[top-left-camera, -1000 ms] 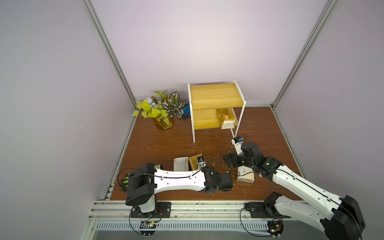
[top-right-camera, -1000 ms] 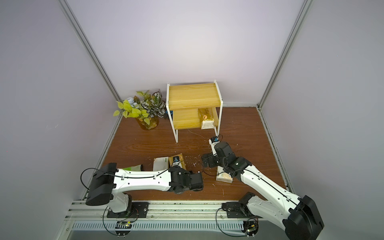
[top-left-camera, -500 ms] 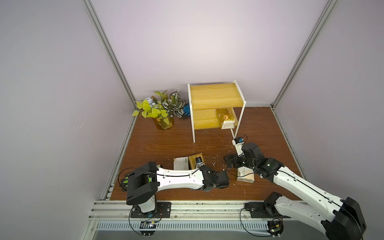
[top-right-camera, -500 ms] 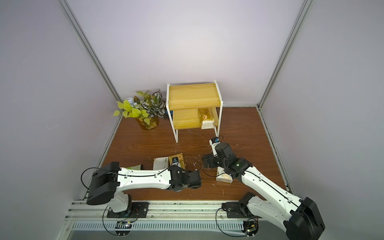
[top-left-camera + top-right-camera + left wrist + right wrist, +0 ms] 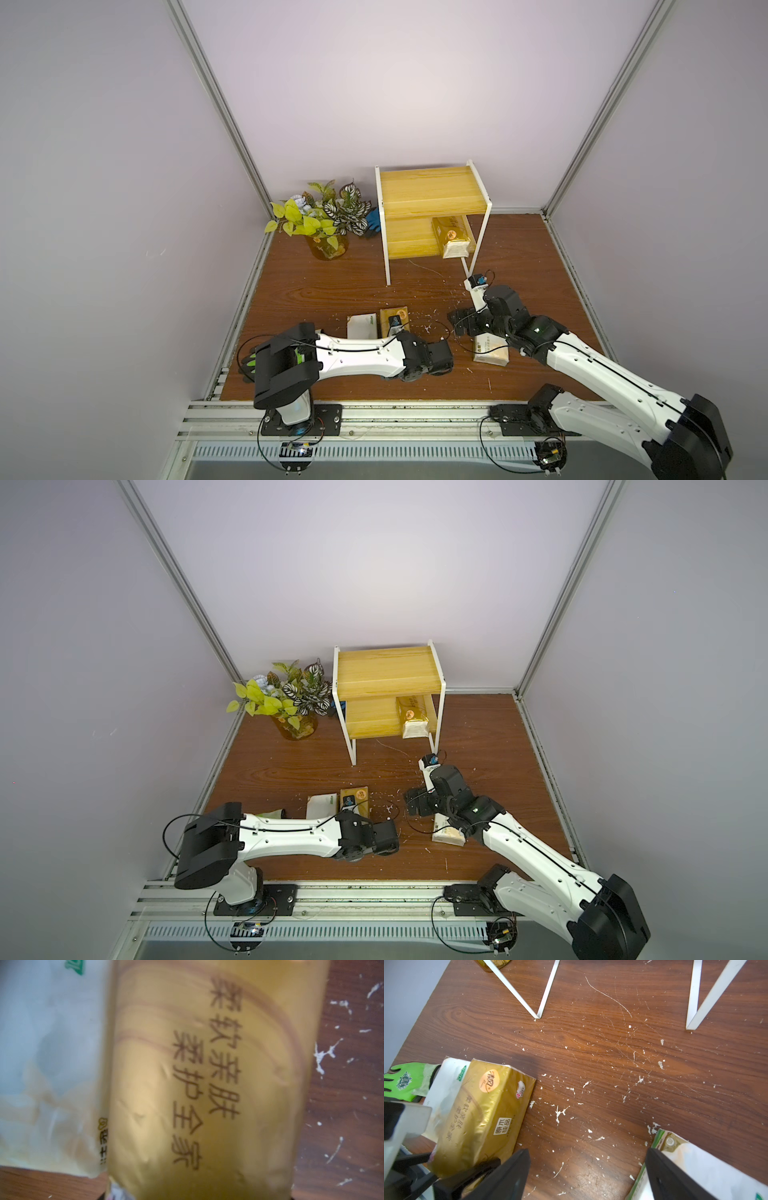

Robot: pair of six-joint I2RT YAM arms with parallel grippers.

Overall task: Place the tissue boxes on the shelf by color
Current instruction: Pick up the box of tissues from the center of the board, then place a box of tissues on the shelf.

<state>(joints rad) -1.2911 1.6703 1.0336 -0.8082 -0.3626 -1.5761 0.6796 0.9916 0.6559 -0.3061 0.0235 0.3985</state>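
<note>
**One shelf, four packs**

We count one shelf (image 5: 432, 195), with a gold pack (image 5: 452, 235) on its lower tier, at the right. Near left, a second gold pack (image 5: 483, 1115) touches a white pack (image 5: 362, 330). Another white pack (image 5: 492, 351) lies near right. Right gripper (image 5: 586, 1153) gapes empty. The left gripper (image 5: 454, 1161) straddles the second gold pack, grip unclear.
</note>
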